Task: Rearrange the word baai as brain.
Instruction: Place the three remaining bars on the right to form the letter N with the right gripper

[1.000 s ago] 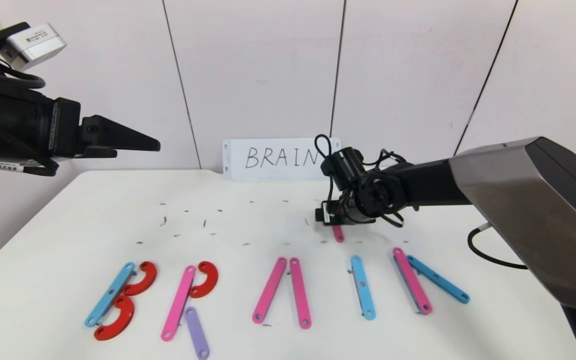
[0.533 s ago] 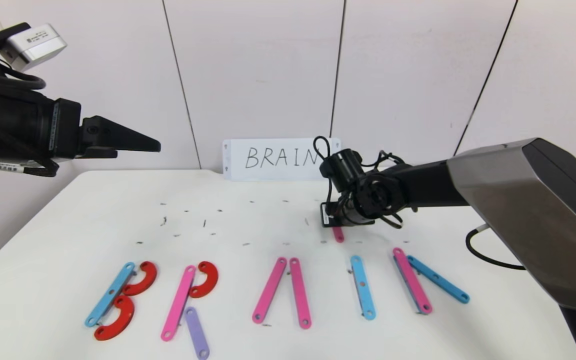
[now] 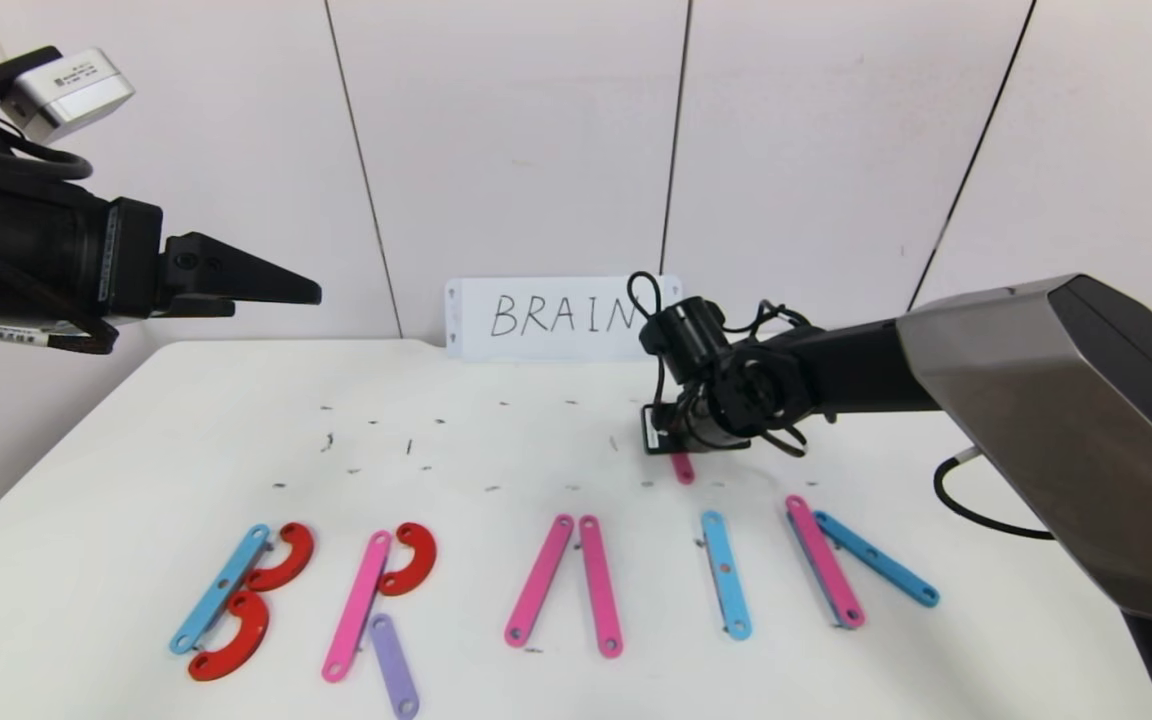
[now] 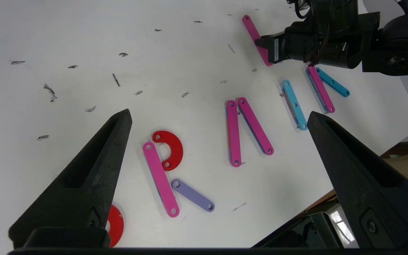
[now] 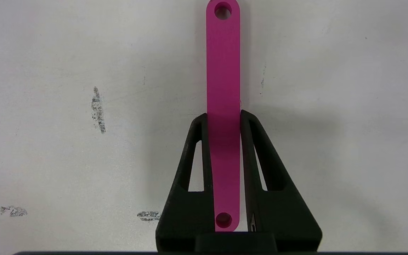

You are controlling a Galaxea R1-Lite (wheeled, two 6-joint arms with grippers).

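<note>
Head view: BRAIN nearly spelled, one bar in hand

Right gripper (image 3: 678, 452), behind the row, is clenched edgewise on a spare pink bar (image 5: 223, 106) on the table (image 3: 136, 450). Left gripper (image 4: 218, 177) hangs raised, fingers spread. The strip letters (image 3: 556, 590) read B, R; the A lacks a crossbar, the N a stroke

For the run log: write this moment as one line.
right gripper: shut on pink bar, on table behind letter row | left gripper: open, raised at left, idle | N: unfinished
</note>
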